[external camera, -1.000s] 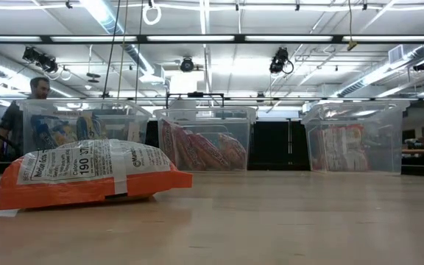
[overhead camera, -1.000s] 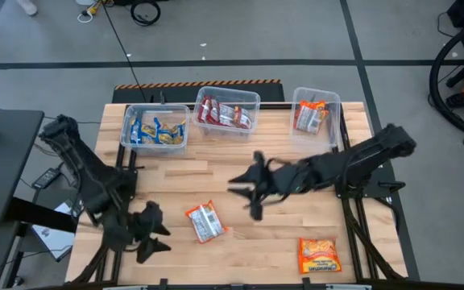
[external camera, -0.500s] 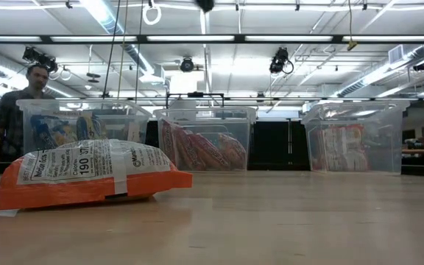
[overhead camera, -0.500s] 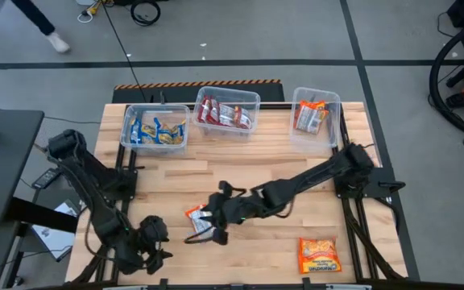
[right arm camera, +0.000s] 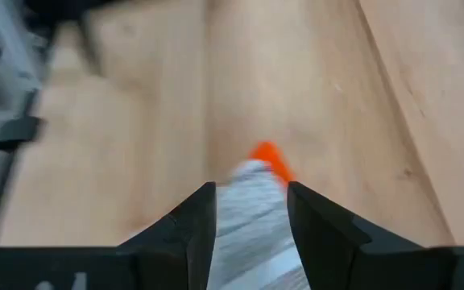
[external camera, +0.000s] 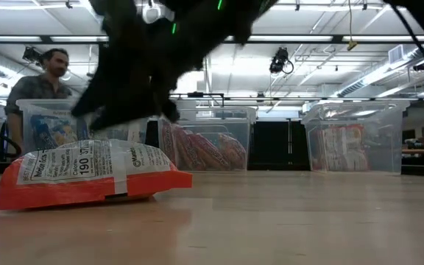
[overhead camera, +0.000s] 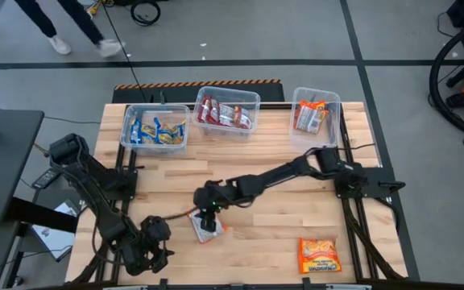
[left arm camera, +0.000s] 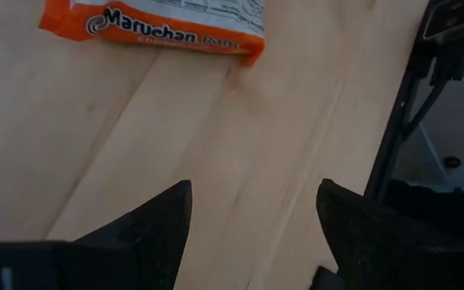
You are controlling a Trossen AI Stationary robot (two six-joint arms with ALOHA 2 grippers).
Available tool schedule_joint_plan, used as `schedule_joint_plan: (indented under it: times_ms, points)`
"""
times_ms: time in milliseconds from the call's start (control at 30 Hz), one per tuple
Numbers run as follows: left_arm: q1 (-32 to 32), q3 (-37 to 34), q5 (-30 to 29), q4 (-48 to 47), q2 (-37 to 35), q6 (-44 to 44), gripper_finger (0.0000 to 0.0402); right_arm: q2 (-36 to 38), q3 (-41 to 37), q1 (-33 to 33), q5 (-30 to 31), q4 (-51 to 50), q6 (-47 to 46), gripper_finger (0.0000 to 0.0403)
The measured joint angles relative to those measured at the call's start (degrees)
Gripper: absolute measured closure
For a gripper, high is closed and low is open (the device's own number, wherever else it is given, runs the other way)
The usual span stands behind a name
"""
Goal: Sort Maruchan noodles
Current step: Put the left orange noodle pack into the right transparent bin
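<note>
A Maruchan noodles packet [overhead camera: 206,228], orange-edged with its white printed side up, lies flat on the wooden table [overhead camera: 280,234] near the middle front. My right gripper [overhead camera: 206,213] hangs open just above it. In the right wrist view the packet [right arm camera: 252,211] shows between the gripper's [right arm camera: 250,187] two fingers. In the low view the gripper [external camera: 135,110] is a dark blur over the packet [external camera: 87,173]. My left gripper [overhead camera: 158,251] stands open at the near left, and its own view [left arm camera: 254,185] shows the same packet [left arm camera: 159,20] ahead. A second orange-yellow packet [overhead camera: 319,254] lies at the near right.
Three clear tubs stand along the far edge: one with blue-yellow packets [overhead camera: 155,127], one with dark red packets [overhead camera: 227,111], one with orange packets [overhead camera: 313,114]. A person [external camera: 46,77] walks past behind the table. Bare wood lies between the tubs and the loose packets.
My right gripper has swung down and toward the table's near left, from mid-table to just over the white-and-orange packet. My left gripper has sunk a little toward the near edge. Neither packet has moved. The person has walked along behind the table.
</note>
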State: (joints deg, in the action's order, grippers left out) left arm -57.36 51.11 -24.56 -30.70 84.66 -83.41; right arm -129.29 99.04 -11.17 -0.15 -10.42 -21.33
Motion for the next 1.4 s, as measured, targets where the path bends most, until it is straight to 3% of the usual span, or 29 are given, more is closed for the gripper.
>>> schedule_joint_plan:
  times_ms: [400,600,867,1033,1133,1267,1400]
  points:
    - [6.0,0.0,4.9,0.0,0.0,0.0,0.0132,-3.7,0.0,7.2,-19.7,1.3,1.2,0.0243]
    - [8.5,0.0,7.0,0.0,0.0,0.2,0.0132,-3.8,-1.6,8.0,-18.0,-0.6,3.7,0.0243]
    - [9.1,0.0,7.4,0.0,0.0,1.4,0.0132,-3.8,-4.7,8.1,-24.8,1.5,0.8,0.0243]
    - [9.1,0.0,8.3,0.0,0.0,1.6,0.0131,-3.6,-6.3,7.1,-24.6,1.0,2.6,0.0244]
    - [9.1,0.0,8.3,-0.1,0.0,1.7,0.0131,-3.4,-6.5,6.0,-20.2,0.4,5.6,0.0256]
    - [9.1,0.0,8.4,-0.2,0.0,3.1,0.0131,-3.4,-6.5,5.1,-15.7,0.4,8.0,0.0299]
    - [9.1,0.1,9.6,-1.1,0.0,3.3,0.0131,-3.2,-6.6,4.7,-14.6,0.0,8.3,0.0369]
